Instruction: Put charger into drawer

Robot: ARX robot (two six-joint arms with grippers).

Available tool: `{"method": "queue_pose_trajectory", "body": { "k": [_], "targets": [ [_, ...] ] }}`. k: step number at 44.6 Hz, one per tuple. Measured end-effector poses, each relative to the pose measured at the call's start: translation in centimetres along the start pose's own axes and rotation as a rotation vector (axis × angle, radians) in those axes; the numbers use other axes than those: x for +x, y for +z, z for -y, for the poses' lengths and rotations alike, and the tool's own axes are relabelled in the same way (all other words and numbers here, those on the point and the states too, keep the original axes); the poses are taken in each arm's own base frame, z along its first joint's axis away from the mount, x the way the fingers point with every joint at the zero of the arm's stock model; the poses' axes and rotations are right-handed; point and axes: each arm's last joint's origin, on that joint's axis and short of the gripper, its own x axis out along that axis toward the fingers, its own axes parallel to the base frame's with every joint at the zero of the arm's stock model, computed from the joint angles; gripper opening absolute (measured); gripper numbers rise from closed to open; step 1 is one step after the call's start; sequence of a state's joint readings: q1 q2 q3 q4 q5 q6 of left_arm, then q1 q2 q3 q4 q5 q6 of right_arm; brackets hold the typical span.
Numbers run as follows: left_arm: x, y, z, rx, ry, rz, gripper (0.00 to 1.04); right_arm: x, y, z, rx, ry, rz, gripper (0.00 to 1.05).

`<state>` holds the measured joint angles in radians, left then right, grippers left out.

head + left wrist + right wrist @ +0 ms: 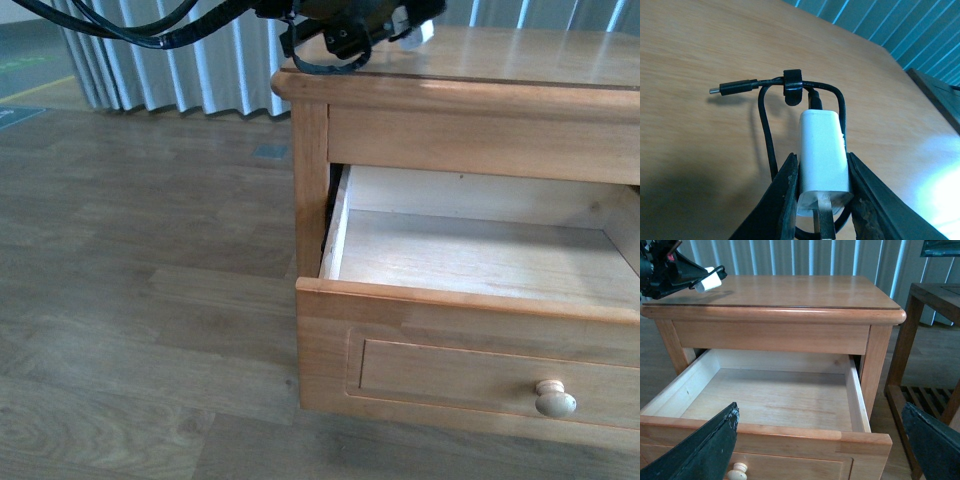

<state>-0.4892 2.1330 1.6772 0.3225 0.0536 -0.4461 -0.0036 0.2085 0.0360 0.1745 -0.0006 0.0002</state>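
- The right gripper (819,410) is nearest, poised over the front of the open drawer (856,390); its two dark fingers (705,450) are spread wide, with nothing between them.
- The drawer's honey-coloured panel front carries one round pale knob (555,398); behind the front, the pale raw-wood inside lies open to view from above.
- Above the drawer sits the glossy cabinet top (520,60), its rounded edge overhanging the opening.
- The left gripper (822,159) is over the left part of that top, toward its back; its fingers (785,200) are drawn in narrow and clamp the white charger (822,145) by its two sides; the metal prongs point back toward the wrist.
- The charger is therefore up at the cabinet top, outside the drawer; it casts a shadow on the wood, but I cannot tell whether it touches the surface.
- The thin black cable (765,130) loops beside and beyond the charger; a black strap (792,86) binds it, and the plug (732,89) sticks out free to one side.
- To the cabinet's right stands a dark wooden side table (935,295); the grey-brown plank floor (130,300) runs back to a pale pleated curtain (200,70).
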Motion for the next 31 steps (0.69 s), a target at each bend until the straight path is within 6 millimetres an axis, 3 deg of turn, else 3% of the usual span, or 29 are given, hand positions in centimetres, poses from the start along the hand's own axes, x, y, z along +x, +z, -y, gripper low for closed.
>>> {"method": "queue_pose_trajectory", "body": {
  "k": [8,13,21,31],
  "targets": [
    [-3.2,-1.3,4.0,0.017,-0.11,-0.024,0.25,0.0,0.0,0.0,0.0,0.0,0.0,0.96],
    [-5.3,-3.6,6.1,0.038,-0.176,-0.094,0.25,0.0,0.0,0.0,0.0,0.0,0.0,0.96],
    [-6.5,-6.7,6.2,0.055,-0.201,-0.178,0.25,0.0,0.0,0.0,0.0,0.0,0.0,0.96],
    [-6.9,-8.2,5.9,0.067,-0.187,-0.22,0.25,0.0,0.0,0.0,0.0,0.0,0.0,0.96]
  ]
}}
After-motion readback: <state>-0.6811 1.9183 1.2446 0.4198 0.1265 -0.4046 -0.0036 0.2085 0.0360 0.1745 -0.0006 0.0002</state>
